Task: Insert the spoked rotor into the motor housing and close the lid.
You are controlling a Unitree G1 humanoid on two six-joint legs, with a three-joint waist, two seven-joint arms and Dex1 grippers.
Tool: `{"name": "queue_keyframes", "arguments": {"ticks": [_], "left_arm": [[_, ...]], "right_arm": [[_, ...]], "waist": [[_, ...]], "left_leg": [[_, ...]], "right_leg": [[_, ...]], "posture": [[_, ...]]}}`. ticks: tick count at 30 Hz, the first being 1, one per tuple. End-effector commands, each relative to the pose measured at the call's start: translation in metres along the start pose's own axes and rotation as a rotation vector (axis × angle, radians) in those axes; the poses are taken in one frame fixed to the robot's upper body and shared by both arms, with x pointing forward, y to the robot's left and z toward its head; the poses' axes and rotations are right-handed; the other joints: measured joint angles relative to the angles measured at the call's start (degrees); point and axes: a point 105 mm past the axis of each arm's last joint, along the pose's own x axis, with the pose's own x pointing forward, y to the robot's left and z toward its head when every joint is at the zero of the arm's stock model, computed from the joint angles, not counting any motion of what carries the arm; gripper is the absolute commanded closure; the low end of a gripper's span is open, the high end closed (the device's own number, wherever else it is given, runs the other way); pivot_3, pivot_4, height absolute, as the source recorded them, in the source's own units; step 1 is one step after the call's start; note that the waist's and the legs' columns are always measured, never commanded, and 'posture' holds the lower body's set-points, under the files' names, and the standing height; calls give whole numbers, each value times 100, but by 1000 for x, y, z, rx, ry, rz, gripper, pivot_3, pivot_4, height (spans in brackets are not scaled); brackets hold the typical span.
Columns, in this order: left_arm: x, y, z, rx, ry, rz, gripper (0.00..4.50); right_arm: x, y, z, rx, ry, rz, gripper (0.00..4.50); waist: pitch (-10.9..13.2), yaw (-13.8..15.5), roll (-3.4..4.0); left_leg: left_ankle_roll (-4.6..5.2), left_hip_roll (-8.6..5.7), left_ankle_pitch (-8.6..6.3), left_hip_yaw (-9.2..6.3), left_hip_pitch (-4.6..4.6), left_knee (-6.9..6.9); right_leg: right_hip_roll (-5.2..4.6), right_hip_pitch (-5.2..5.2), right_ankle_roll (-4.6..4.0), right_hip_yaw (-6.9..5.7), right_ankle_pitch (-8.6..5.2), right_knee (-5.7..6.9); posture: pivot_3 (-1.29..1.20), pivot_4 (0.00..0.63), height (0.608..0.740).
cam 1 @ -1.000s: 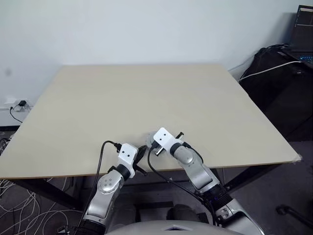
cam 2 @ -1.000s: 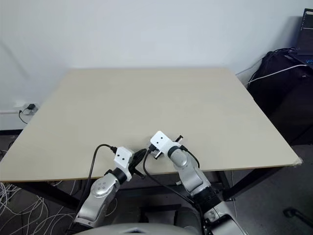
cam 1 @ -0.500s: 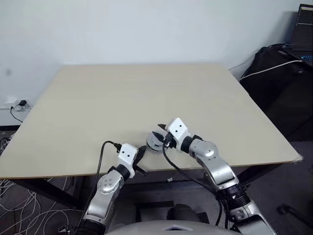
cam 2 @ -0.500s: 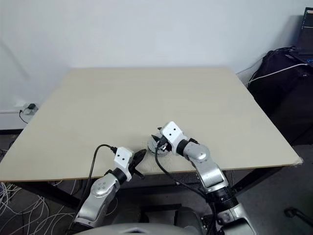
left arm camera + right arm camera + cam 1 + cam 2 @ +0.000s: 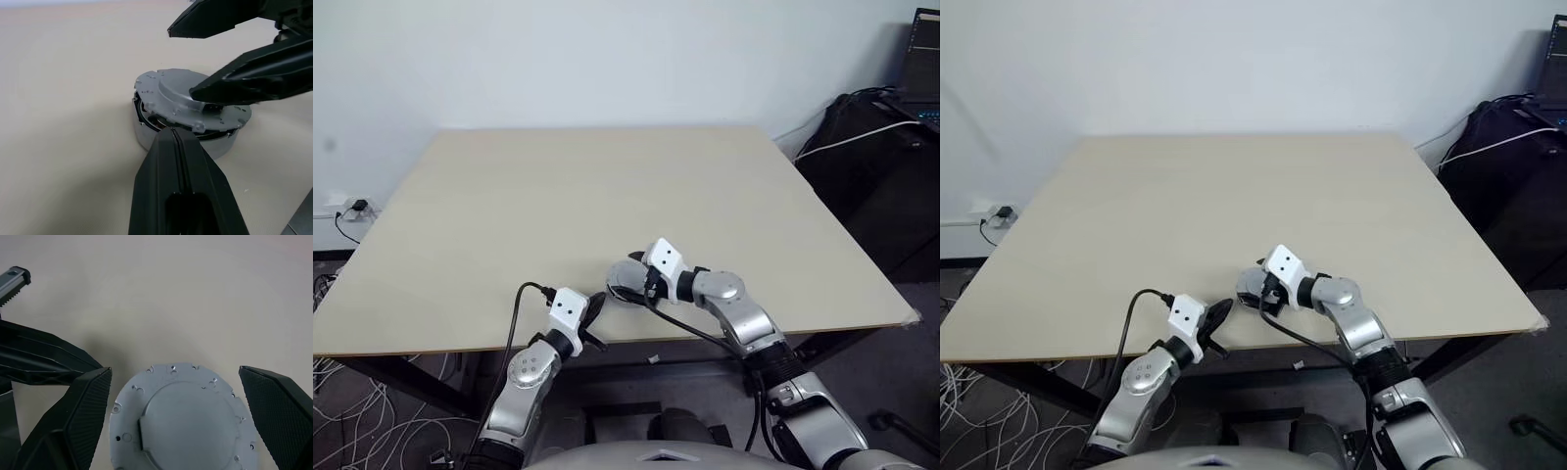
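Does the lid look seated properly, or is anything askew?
The lid sits tilted on the motor housing: a dark gap shows under its edge on one side. The right gripper is open around it.

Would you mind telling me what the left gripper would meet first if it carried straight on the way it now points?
Most likely the motor housing just ahead of the shut left gripper, right below the lid sitting on it.

Pale wooden table, lidded motor housing near its front edge
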Motion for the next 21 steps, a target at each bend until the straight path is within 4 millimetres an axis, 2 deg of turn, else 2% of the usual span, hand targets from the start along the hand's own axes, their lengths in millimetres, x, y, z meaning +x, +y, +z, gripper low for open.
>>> {"name": "queue_keyframes", "arguments": {"ticks": [1,11,21], "left_arm": [[0,4,15,30,-54,13,4500],[0,5,15,34,-55,21,4500],[-1,6,14,32,-53,23,4500]], "right_arm": [[2,-7,11,-37,-36,-2,34],[-1,-10,-8,-18,51,43,34],[-2,-17,-12,1,69,9,34]], "waist": [[0,1,0],[-2,-1,3],[-5,14,8]], "left_leg": [[-1,0,0,0,0,0],[-10,-1,-5,0,0,0],[-12,-5,-7,-1,-2,0]], "right_leg": [[0,0,0,0,0,0],[-9,-2,-1,3,0,1],[-22,-3,-3,19,1,1]], "posture": [[0,0,740],[0,0,740],[0,0,740]]}}
